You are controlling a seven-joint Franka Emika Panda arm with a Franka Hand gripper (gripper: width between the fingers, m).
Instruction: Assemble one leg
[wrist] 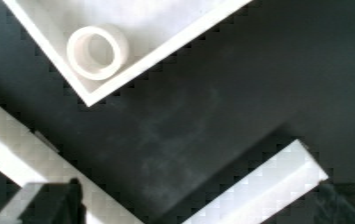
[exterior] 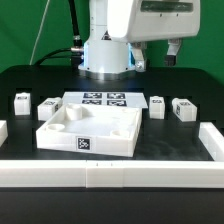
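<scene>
White plastic, small and blocky, is what each leg is made of, so I judge it light, stiff and somewhat slick under the pads (the tagged face is best left uncovered). The sensible hold is across the two narrow flat sides, low enough that the block cannot pivot out.

Four such blocks stand on the black table. One leg and a second leg are on the exterior view's left of the white square tray-like piece. A third leg and a fourth leg are on its right. All are apart from the tray and from each other. The marker board lies just behind the tray.

The arm stands upright at the back, with the gripper held high over the white frame's front right corner, well clear of it. In the wrist view the gripper has its dark fingers spread far apart, with bare table and white strips between them. That view also catches a tray corner with its round socket. What the white wedge opposite is, I cannot tell.
</scene>
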